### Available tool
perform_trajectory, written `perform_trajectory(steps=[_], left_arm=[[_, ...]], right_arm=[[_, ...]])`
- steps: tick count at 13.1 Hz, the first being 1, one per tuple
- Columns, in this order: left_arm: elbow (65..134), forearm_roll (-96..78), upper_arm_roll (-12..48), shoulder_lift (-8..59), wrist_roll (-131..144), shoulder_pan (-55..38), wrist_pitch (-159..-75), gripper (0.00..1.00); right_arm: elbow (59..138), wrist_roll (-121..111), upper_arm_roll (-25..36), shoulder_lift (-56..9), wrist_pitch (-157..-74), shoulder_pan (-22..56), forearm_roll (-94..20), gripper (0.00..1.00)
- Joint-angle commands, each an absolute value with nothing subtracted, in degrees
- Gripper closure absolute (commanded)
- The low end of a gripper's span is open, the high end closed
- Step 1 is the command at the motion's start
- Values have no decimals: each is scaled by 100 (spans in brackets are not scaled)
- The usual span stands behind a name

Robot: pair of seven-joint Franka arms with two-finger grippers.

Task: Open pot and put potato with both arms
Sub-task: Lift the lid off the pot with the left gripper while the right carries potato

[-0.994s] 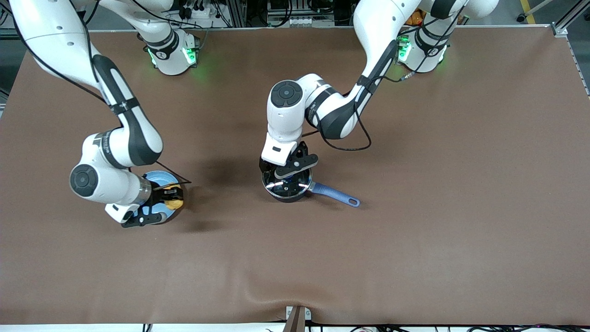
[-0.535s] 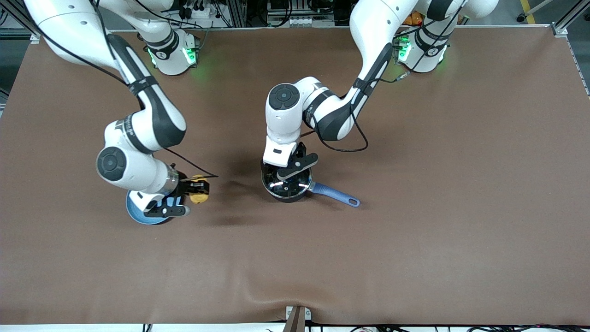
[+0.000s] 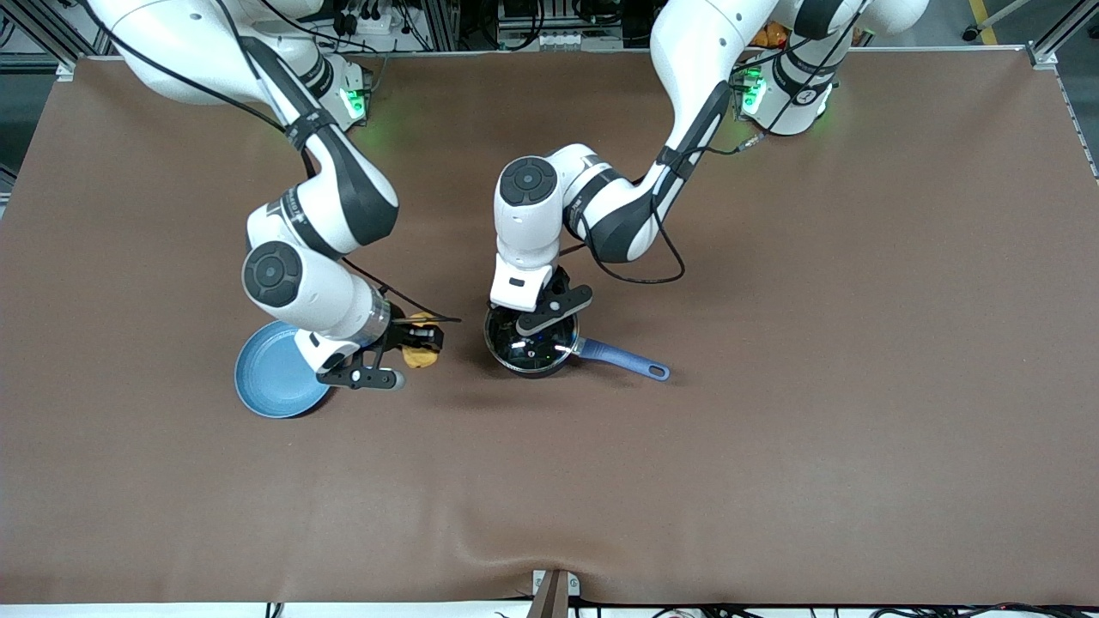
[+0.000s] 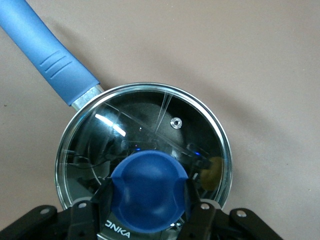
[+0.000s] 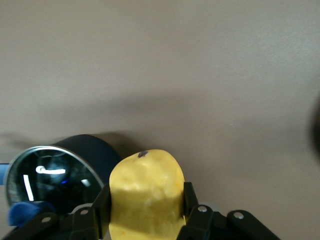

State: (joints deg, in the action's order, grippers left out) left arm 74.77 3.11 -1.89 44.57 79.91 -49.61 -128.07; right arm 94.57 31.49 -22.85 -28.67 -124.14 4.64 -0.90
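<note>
In the front view you see the pot (image 3: 532, 345) near the table's (image 3: 773, 446) middle, its lid (image 3: 534, 342) on and its blue handle (image 3: 620, 360) pointing toward the picture's right edge. Your left gripper (image 3: 537, 330) sits on the lid. Your right gripper (image 3: 415, 342) hangs over the bare table between the plate (image 3: 273, 384) and the pot, closed around the potato (image 3: 420, 352). In the left wrist view the two fingers (image 4: 200, 212) clamp the lid's blue knob (image 4: 149, 190); below it you can read the letters "ONKA" (image 4: 116, 233), cut off at the start. In the right wrist view the potato (image 5: 146, 195) fills the gap between the fingers (image 5: 192, 210), gripped on both sides, with the pot (image 5: 65, 172) and lid (image 5: 47, 179) near it.
</note>
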Motion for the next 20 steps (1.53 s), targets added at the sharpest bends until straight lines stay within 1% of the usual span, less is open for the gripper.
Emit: perform_trajectory(steps=[1, 6, 8, 11, 13, 14, 16, 18, 20], left_arm=[[7321, 475, -264, 4509, 8060, -5045, -12753, 100], [7321, 510, -264, 4000, 7182, -4913, -12104, 100], [7400, 484, -237, 3675, 6910, -4738, -11823, 100], [7418, 396, -220, 3245, 6269, -4484, -11234, 100], [7462, 369, -211, 2963, 5777, -4273, -10892, 100], [7462, 352, -194, 2823, 5513, -4071, -10663, 100], [7462, 98, -193, 2603, 5038, -3798, -10486, 100], [7471, 1, -185, 2392, 4564, -3465, -10214, 100], [7506, -175, -185, 2128, 4098, -3096, -9775, 100]], right_arm=[[9255, 3637, -2276, -2856, -12296, 676, -26, 100], [9150, 3972, -2276, -2909, -12331, 861, -9, 100], [9132, 4130, -2276, -2927, -12340, 923, -17, 100], [9001, 4604, -2276, -3093, -12375, 1256, 26, 100], [8842, 4798, -2268, -3304, -12384, 1493, 341, 100], [8807, 5008, -2268, -3435, -12514, 1686, 665, 100], [8754, 5369, -2268, -3734, -12831, 1941, 1219, 100], [8562, 5615, -2233, -4103, -13252, 2161, 1344, 100], [8359, 5756, -2128, -4437, -13412, 2363, 1502, 100]])
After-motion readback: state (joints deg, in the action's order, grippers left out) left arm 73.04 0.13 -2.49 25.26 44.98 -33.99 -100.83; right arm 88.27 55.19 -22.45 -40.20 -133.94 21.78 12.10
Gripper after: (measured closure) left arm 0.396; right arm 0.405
